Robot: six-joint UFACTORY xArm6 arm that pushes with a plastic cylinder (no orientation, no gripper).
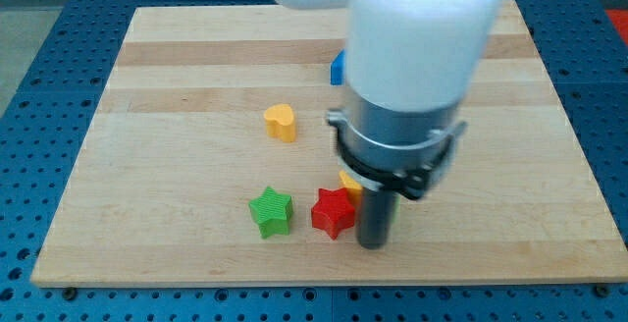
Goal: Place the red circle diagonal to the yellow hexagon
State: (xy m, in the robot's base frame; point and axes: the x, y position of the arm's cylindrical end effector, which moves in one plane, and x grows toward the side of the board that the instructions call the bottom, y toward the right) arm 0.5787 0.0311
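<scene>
Red circle: I cannot find it anywhere; the arm's bulk may be hiding it. Taking the red star (333, 212) as landmark, the rod's tip (372, 244) sits just beside it toward the view's right. A yellow scrap (349, 182), shape untellable and possibly the hexagon, peeks out just above the star against the rod. The green star (271, 211) stands near on the star's left, a yellow heart (281, 123) farther up and left, a blue sliver (338, 68) well above. This arm carries no pincer, so nothing is held. My guess is that it is at the searching or approach step; next the tip must get behind the circle. Count: two stars, two yellows, one blue, on one worktop (147, 204).
</scene>
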